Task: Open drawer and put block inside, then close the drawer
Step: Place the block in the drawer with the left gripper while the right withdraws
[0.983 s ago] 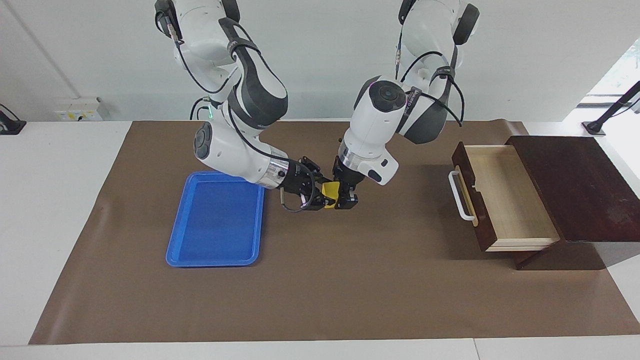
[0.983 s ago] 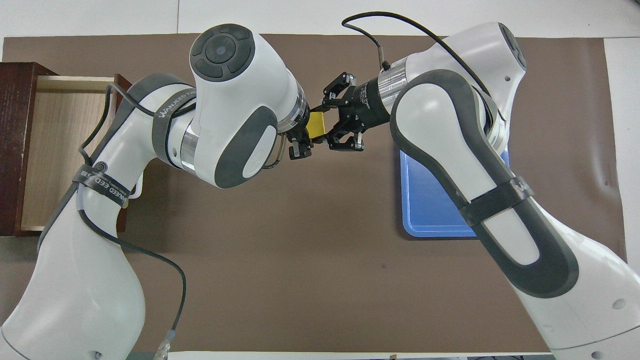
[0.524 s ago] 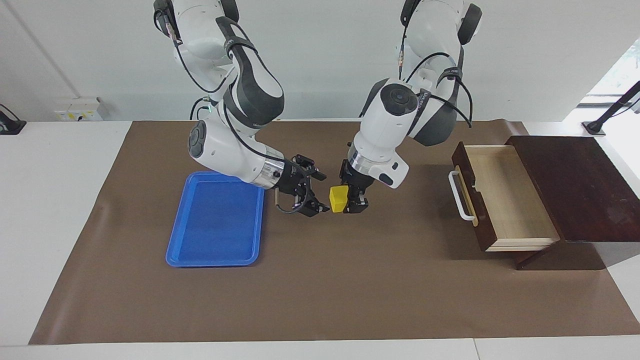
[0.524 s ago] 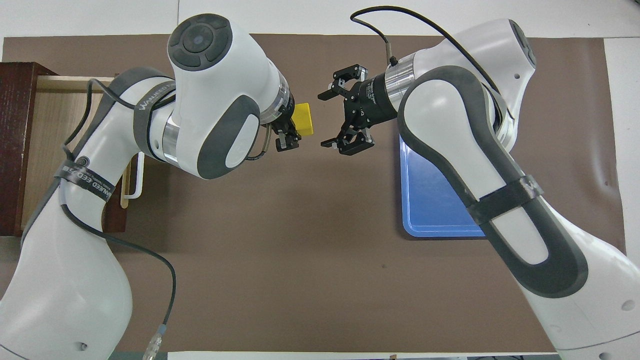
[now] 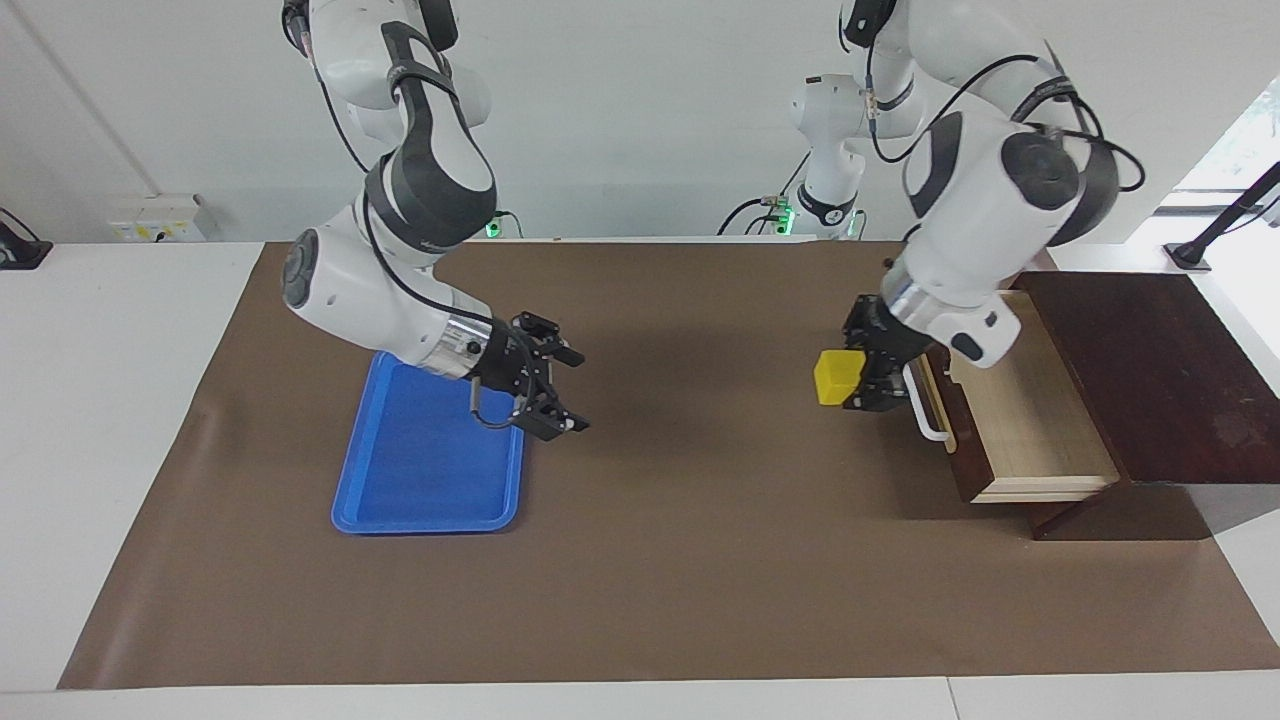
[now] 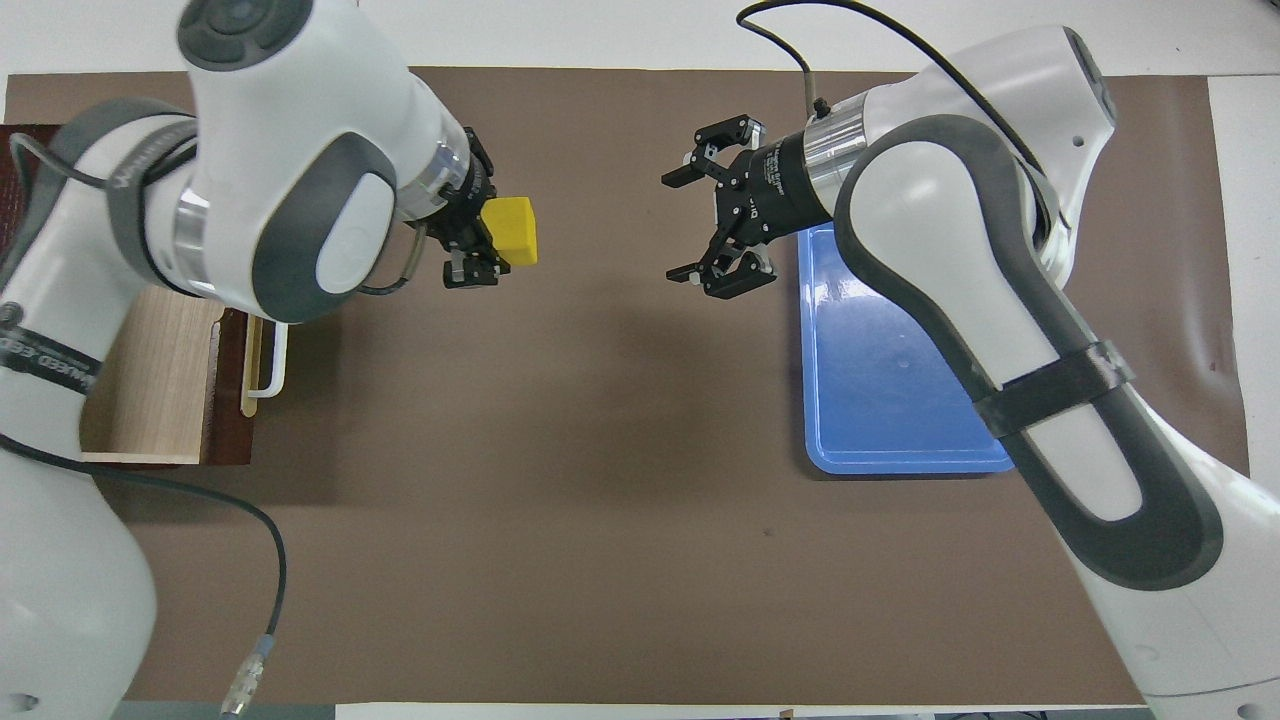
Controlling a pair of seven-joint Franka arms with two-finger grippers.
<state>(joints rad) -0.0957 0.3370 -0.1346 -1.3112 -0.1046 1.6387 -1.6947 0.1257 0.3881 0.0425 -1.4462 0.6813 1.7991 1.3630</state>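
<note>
Carrying the block (image 5: 836, 377), the left gripper (image 5: 868, 385) is clamped on it in the air just in front of the drawer (image 5: 1020, 395), which stands pulled out, pale inside showing. The right gripper (image 5: 560, 390) hangs with fingers spread and empty over the edge of the blue tray (image 5: 425, 445). Risks: block looks pinched at one side, so it could twist out; the gripper sits high and out in front of the white handle (image 5: 918, 395), so it could clip the drawer front and miss.
</note>
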